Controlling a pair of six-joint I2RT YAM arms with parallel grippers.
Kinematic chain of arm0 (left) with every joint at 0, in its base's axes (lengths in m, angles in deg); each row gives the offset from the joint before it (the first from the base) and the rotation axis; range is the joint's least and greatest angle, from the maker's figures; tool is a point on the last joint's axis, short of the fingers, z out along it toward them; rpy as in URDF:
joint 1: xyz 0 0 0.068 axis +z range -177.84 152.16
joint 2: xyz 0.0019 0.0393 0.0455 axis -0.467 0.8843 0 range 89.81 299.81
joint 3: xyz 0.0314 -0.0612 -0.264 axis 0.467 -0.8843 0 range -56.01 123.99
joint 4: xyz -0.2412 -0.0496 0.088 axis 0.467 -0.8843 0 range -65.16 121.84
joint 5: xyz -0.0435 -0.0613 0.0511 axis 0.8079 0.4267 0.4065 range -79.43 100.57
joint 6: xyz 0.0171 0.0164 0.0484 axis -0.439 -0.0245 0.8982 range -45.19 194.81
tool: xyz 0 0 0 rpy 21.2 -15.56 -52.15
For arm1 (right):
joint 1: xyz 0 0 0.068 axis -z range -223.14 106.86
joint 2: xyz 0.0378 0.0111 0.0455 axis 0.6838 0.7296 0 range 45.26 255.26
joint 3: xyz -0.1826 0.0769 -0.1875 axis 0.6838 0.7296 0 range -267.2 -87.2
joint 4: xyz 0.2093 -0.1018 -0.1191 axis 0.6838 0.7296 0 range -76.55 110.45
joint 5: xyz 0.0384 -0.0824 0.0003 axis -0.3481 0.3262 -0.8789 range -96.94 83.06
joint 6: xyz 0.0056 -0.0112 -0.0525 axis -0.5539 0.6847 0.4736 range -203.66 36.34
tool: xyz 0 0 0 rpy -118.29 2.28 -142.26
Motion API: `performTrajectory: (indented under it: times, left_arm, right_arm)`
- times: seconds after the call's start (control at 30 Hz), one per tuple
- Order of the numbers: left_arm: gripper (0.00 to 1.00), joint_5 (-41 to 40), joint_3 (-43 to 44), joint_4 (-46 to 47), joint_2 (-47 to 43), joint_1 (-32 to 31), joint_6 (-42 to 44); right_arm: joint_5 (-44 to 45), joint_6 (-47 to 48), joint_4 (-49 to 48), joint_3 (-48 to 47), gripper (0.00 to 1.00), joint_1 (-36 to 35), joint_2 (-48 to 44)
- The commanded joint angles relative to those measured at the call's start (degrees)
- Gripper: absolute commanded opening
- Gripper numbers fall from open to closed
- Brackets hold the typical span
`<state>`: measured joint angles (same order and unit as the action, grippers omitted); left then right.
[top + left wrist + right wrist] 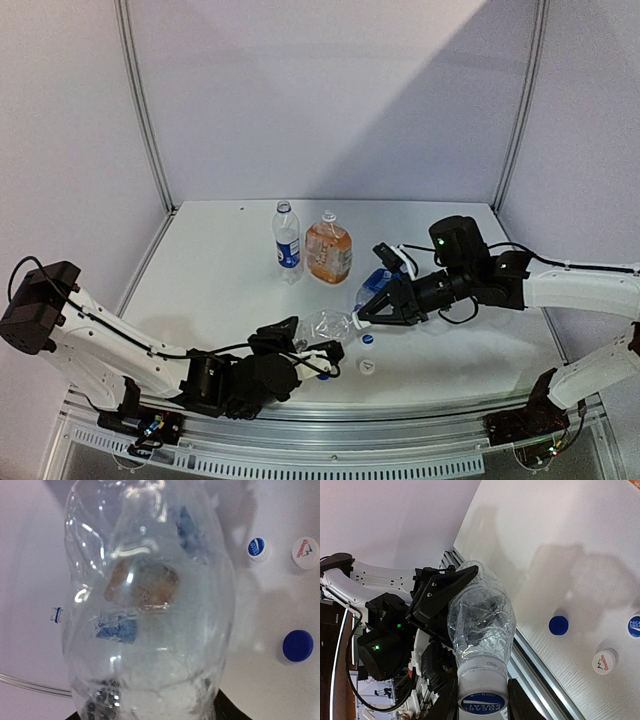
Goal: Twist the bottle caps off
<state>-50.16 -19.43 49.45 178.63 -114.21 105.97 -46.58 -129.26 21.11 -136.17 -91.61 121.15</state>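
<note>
Lying roughly level, the plain clear bottle [322, 326] runs its long axis left-to-right between the arms. Its base is clamped in the left gripper [305, 346] jaws; its neck points at the right gripper [364, 320], whose jaws are closed on the white cap [482, 702]. A loose blue cap [297, 645] rests on the surface [220, 270] nearby.

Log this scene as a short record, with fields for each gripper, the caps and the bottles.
left gripper: shut on clear bottle, held sideways
right gripper: shut on its cap
loose on table: blue cap, blue-and-white cap, white cap
standing at back: blue-labelled bottle, orange bottle
fourth bottle: partly hidden behind right gripper
</note>
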Motion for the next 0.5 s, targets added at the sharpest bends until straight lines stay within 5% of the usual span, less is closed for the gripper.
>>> performTrajectory:
  times: [0.0,0.17,0.37,0.47]
  left_arm:
    - [0.28,1.4,-0.6,0.6,-1.1,-0.8,-1.2]
    - [0.27,4.2,-0.5,-0.1,-1.7,-0.8,-2.6]
    - [0.27,6.4,-1.0,-0.5,-3.5,-0.8,-3.7]
    - [0.27,6.5,-0.9,-0.8,-3.9,-0.8,-3.9]
  right_arm:
    - [3.6,9.1,3.9,-1.4,0.06,-1.6,-1.8]
    - [22.4,37.2,8.1,-5.3,0.09,-5.9,-3.3]
    - [13.3,73.5,-5.4,4.2,0.12,-7.5,-8.9]
    - [18.5,98.0,-4.2,7.3,0.12,-10.4,-9.7]
